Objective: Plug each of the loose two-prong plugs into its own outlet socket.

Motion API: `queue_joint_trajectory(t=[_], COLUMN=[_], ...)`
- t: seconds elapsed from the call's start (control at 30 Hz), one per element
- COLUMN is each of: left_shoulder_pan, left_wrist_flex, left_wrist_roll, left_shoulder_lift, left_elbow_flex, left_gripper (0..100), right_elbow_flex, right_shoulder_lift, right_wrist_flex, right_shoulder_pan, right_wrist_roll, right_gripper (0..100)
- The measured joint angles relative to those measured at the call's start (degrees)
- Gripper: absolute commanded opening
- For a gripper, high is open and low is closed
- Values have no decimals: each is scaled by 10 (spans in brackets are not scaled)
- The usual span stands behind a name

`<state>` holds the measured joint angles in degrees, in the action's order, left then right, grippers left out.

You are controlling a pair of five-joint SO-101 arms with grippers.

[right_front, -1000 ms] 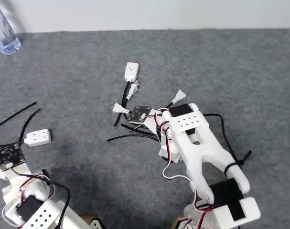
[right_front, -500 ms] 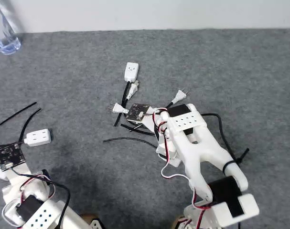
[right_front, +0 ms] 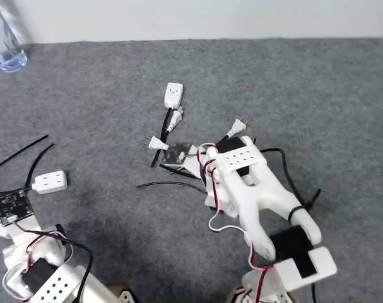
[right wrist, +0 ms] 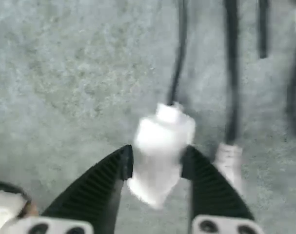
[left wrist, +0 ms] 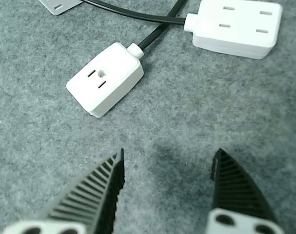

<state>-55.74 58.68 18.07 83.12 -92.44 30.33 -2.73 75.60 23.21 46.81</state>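
Right gripper (right wrist: 157,150) part open around white two-prong plug (right wrist: 163,129), black cord (right wrist: 177,73) running off over grey carpet (right wrist: 65,73); second plug (right wrist: 229,157) just beside. Left gripper (left wrist: 169,153) spread wide above carpet, near single outlet socket (left wrist: 105,78); multi-outlet block (left wrist: 235,27) beyond.

Your high view looks steeply down over the whole tabletop (right_front: 317,95), with the arms at its near edge. The wrist views sit close above it, behind the left tool (left wrist: 165,185) and right tool (right wrist: 155,170). The left one shares the outlet block (left wrist: 235,27) with the high view.
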Motion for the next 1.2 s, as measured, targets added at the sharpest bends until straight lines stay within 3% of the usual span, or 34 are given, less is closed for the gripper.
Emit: queue_joint_trajectory(t=[0.2,0.43,0.5,0.57,0.8,0.93,1.1,1.2], left_shoulder_pan=[0,0,0,0,0,0,0,-56], left_wrist_flex=[0,0,0,0,0,0,0,0], left_wrist_roll=[0,0,0,0,0,0,0,-7], left_shoulder_lift=[0,0,0,0,0,0,0,0], left_elbow_flex=[0,0,0,0,0,0,0,7], left_gripper=[276,276,276,276,276,276,256,216], right_elbow_flex=[8,18,41,61,63,4,-173,-273], right_shoulder_lift=[0,1,1,4,6,4,4,-6], right_wrist_flex=[47,30,-2,-27,-55,16,139,183], right_shoulder_pan=[26,30,31,29,29,69,128,160], right_wrist_roll=[5,5,5,5,15,14,-15,-18], right_gripper=[187,184,132,13,6,8,8,8])
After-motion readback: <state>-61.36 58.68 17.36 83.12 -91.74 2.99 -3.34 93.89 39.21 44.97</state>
